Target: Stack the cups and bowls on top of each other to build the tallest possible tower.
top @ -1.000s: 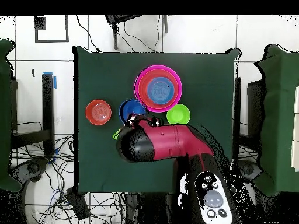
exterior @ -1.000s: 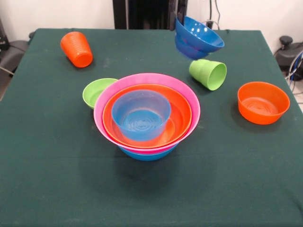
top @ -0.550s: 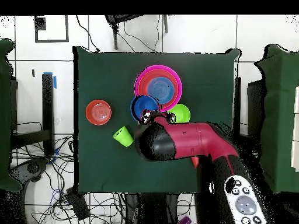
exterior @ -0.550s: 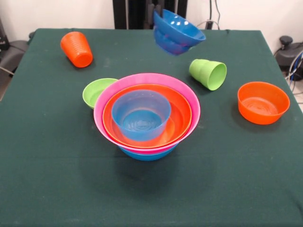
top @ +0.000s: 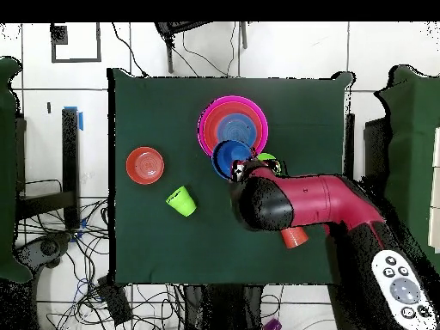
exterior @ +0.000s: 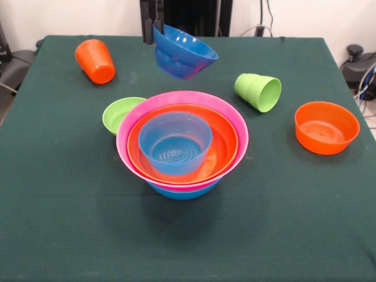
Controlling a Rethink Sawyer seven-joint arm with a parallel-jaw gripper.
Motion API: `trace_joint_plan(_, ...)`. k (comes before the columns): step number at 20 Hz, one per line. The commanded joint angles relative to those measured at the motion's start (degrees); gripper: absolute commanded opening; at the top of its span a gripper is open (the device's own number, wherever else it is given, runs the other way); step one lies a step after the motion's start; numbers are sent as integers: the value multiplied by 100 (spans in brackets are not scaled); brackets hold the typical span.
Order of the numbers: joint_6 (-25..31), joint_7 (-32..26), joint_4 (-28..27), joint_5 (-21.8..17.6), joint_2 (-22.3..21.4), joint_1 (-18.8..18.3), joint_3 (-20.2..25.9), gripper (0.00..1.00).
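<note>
Shiny blue bowl (exterior: 183, 51) held up in the air
The gripper (exterior: 151, 28) fingers pinch its round rim, tilting it above the table, just behind the tower (exterior: 182, 144) of smooth nested bowls

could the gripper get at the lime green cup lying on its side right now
Probably not yet: the gripper is already shut on a blue bowl. The lime green cup itself lies clear of other things.
</note>
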Motion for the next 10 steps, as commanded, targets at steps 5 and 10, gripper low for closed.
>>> trace_joint_plan(5, 748, -1830, -133, -712, 490, -165, 790, 0)
trace_joint_plan(10, 676, -1683, -63, -865, 516, -235, 879, 0)
